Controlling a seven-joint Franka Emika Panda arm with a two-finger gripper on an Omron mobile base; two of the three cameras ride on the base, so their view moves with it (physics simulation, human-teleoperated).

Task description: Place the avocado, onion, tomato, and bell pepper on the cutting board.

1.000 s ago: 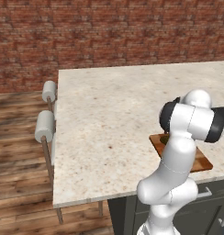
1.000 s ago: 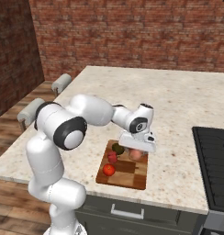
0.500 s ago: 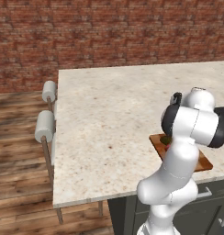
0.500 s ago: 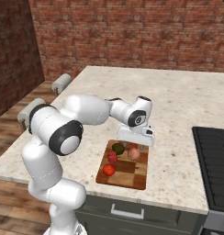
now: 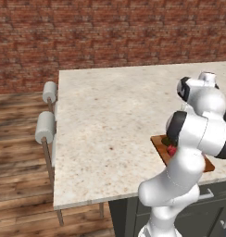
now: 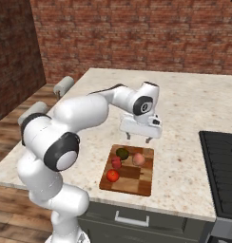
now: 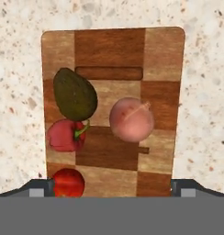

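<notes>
The checkered wooden cutting board (image 7: 162,98) lay flat on the counter; on it sat the dark avocado (image 7: 75,94), touching the crimson bell pepper (image 7: 63,136); the pinkish onion (image 7: 131,119); the orange-red tomato (image 7: 69,182).

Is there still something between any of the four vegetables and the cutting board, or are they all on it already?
Nothing visible stands in the way. The avocado, the onion, the bell pepper and the tomato all lie on the cutting board. The gripper hangs open above the board's far end, holding nothing.
</notes>
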